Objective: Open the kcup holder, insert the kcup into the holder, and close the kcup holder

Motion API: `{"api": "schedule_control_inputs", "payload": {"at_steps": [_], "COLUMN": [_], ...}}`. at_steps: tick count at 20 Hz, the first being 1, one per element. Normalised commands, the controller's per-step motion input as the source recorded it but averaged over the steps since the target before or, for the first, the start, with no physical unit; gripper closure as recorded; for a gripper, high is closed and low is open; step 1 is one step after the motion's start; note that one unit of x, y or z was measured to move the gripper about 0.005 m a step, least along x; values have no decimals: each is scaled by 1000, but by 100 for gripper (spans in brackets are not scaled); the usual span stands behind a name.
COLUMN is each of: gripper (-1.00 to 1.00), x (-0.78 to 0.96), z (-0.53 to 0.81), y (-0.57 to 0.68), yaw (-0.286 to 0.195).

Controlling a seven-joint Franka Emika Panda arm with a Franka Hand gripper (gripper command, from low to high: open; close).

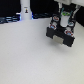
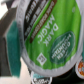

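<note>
My fingers point(image 1: 63, 20) grip the green pod point(image 2: 47, 42) directly above the black holder point(image 1: 60, 35), whose drawer appears pulled open, so insertion into a slot and closing the drawer remain, in my judgement.

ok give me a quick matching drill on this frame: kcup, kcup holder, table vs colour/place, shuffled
Things:
1. kcup
2. kcup holder
3. table

Colour and place:
a. white, spreads under everything in the exterior view
b. green lid with white lettering, fills most of the wrist view
c. black, boxy, at the exterior view's right

Pairs: 1-b, 2-c, 3-a
</note>
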Motion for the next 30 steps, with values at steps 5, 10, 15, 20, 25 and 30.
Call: {"api": "schedule_control_inputs", "payload": {"at_steps": [5, 10, 15, 20, 25, 30], "gripper": [100, 100, 100, 100, 100, 100], "x": [-575, -388, -137, -70, -79, -60], "z": [-149, -187, -238, -267, -276, -220], "y": [212, 4, -45, -22, -62, -39], "yaw": [108, 74, 38, 24, 21, 12]}}
